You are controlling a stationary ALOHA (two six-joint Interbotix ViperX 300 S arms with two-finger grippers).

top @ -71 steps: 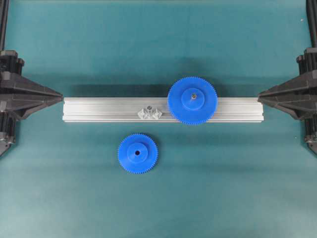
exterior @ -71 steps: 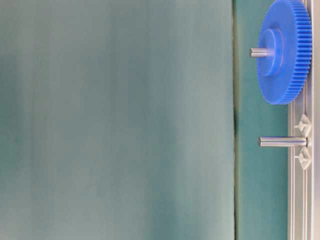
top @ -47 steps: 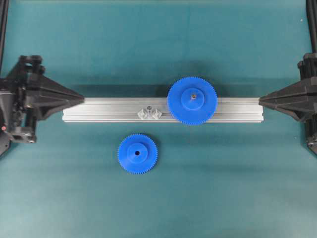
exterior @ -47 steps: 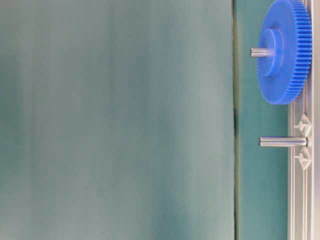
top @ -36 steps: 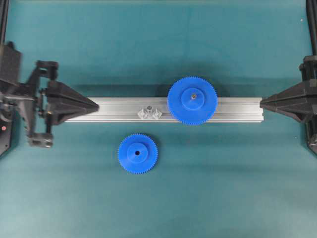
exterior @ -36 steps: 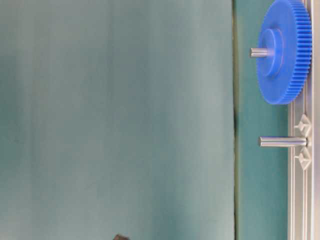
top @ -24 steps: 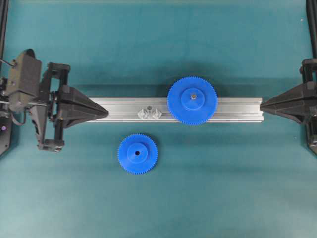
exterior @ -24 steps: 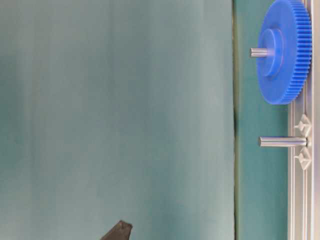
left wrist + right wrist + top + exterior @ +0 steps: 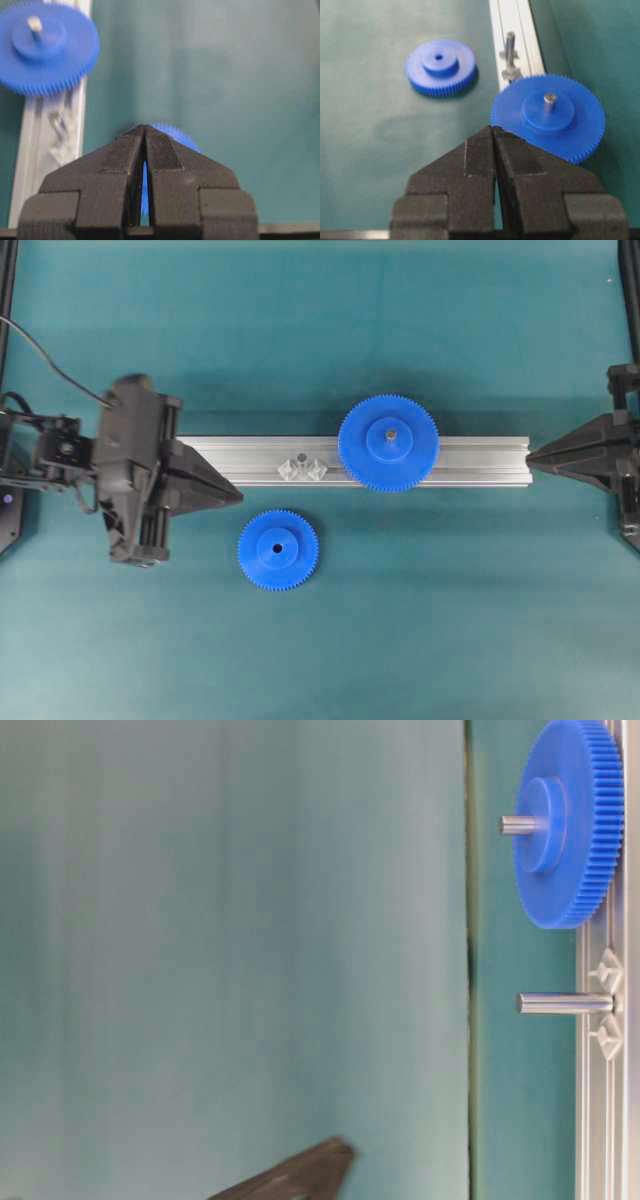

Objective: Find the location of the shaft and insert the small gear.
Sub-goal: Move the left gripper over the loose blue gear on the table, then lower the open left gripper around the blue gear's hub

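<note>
The small gear [image 9: 278, 550] lies flat on the teal mat in front of the rail; it also shows in the right wrist view [image 9: 440, 66] and partly behind my fingers in the left wrist view [image 9: 177, 135]. The shaft [image 9: 302, 456] stands bare on the aluminium rail [image 9: 480, 462] between two shiny diamond pieces, seen too in the table-level view [image 9: 565, 1003] and the right wrist view [image 9: 510, 47]. My left gripper [image 9: 240, 496] is shut and empty, its tip just left of the small gear. My right gripper [image 9: 528, 453] is shut and empty at the rail's right end.
The large blue gear [image 9: 388, 443] sits on its own pin on the rail, right of the shaft; it also shows in the table-level view [image 9: 568, 824], the left wrist view [image 9: 45, 47] and the right wrist view [image 9: 548, 116].
My left arm has swept right along the rail's left end and a little toward the front, its tip now close to the small gear. The right gripper has come down.
</note>
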